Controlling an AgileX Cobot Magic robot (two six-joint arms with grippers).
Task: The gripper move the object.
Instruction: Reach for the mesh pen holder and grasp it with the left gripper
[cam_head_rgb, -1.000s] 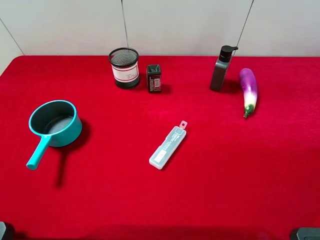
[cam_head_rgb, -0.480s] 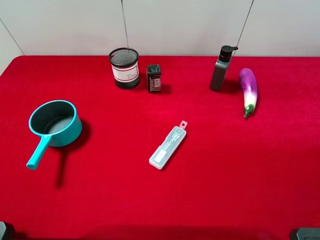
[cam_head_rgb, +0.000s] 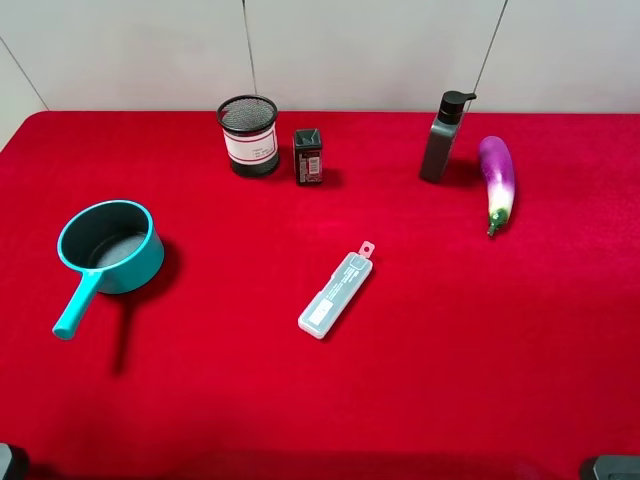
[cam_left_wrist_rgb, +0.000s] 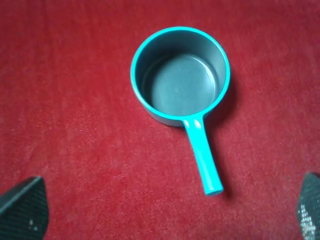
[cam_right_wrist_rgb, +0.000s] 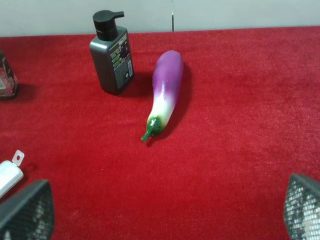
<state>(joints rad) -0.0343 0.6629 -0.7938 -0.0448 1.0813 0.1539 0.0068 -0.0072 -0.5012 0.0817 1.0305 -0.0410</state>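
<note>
The round black wire-mesh cup (cam_head_rgb: 248, 135) with a white label band stands upright at the back left of the red table, beside a small black box (cam_head_rgb: 308, 156). It shows in neither wrist view. My left gripper (cam_left_wrist_rgb: 165, 210) is open and empty, its two fingertips (cam_left_wrist_rgb: 22, 209) wide apart, held high and facing the teal saucepan (cam_left_wrist_rgb: 180, 75). My right gripper (cam_right_wrist_rgb: 164, 210) is open and empty, facing the eggplant (cam_right_wrist_rgb: 165, 92). Both grippers are far from the cup, at the table's front edge; neither of them shows in the exterior view.
The teal saucepan (cam_head_rgb: 110, 247) sits at the left, handle toward the front. A clear plastic case (cam_head_rgb: 337, 291) lies mid-table. A dark pump bottle (cam_head_rgb: 441, 137) and a purple eggplant (cam_head_rgb: 497, 180) are at the back right. The white wall runs behind.
</note>
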